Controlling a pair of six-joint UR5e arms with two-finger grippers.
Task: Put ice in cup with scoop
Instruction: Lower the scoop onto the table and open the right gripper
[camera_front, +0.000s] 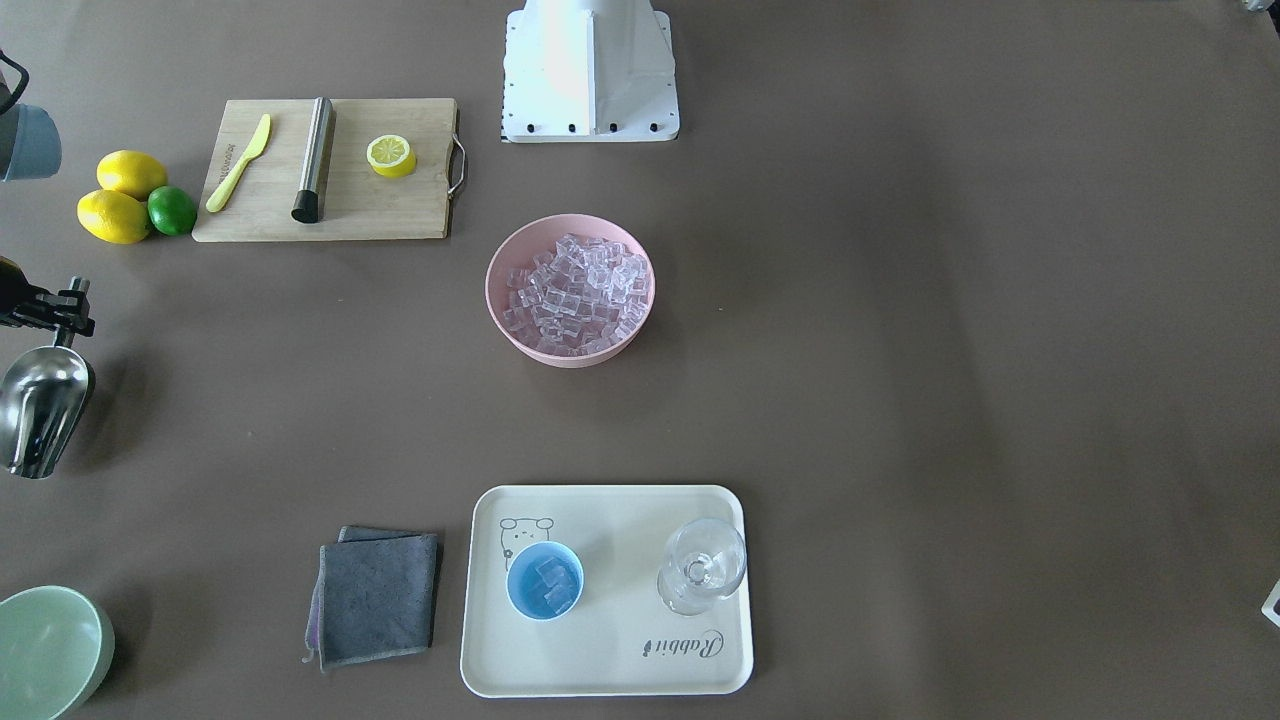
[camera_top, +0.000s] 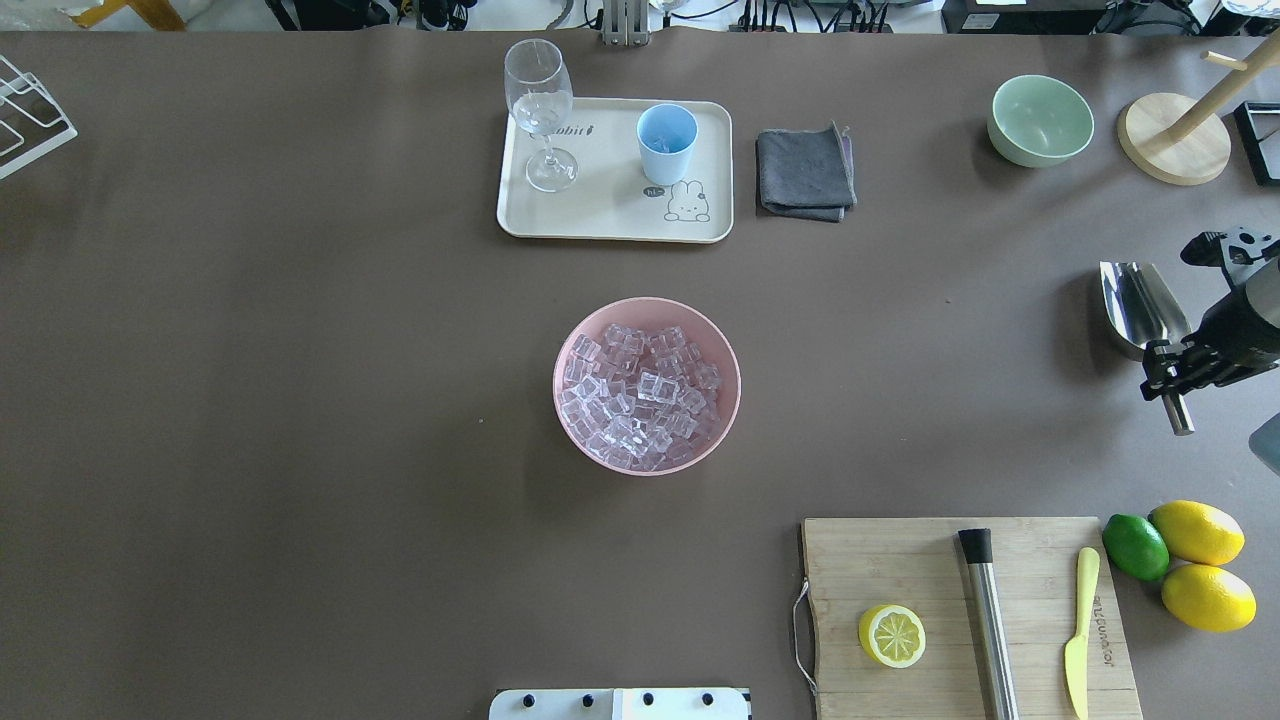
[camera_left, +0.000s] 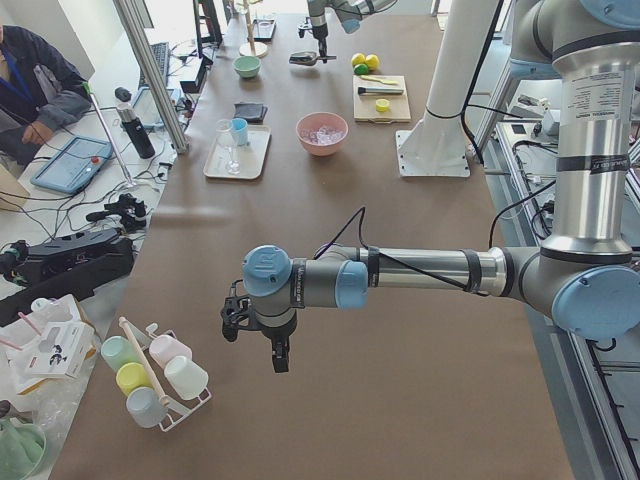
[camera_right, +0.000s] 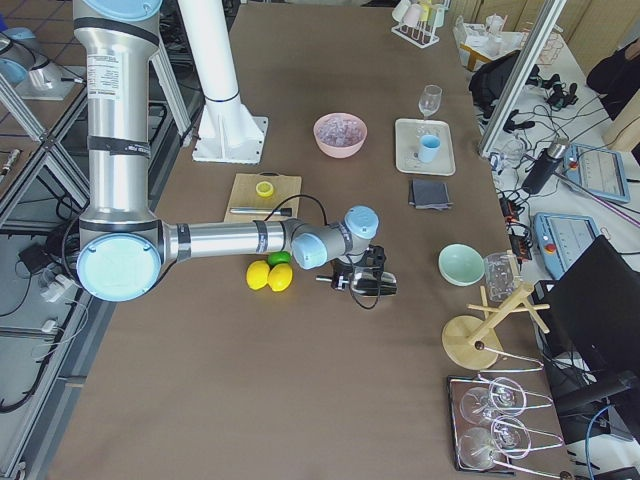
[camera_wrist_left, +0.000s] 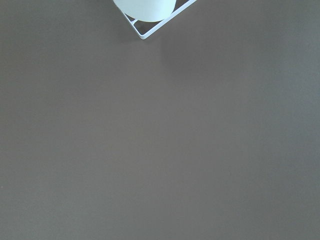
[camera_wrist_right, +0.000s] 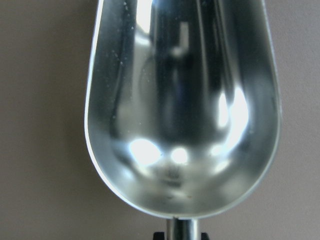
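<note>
My right gripper (camera_top: 1176, 366) is shut on the short handle of the silver scoop (camera_top: 1140, 305) at the table's far right edge and holds it just above the table. The scoop's trough (camera_wrist_right: 182, 110) is empty; it also shows in the front view (camera_front: 40, 405). The ice (camera_top: 640, 395) fills a pink bowl (camera_top: 558, 385) at the table's middle. The light-blue cup (camera_top: 666, 143) stands on a cream tray (camera_top: 610, 215) and holds a few cubes (camera_front: 552, 578). My left gripper (camera_left: 262, 340) hangs over bare table far to the left; I cannot tell whether it is open.
A stemmed glass (camera_top: 541, 105) shares the tray. A grey cloth (camera_top: 805, 172), green bowl (camera_top: 1040, 120) and wooden stand (camera_top: 1175, 140) lie beyond the scoop. A cutting board (camera_top: 900, 560) with a steel cylinder (camera_top: 990, 620), knife and lemon half, and lemons (camera_top: 1200, 560), lie nearer.
</note>
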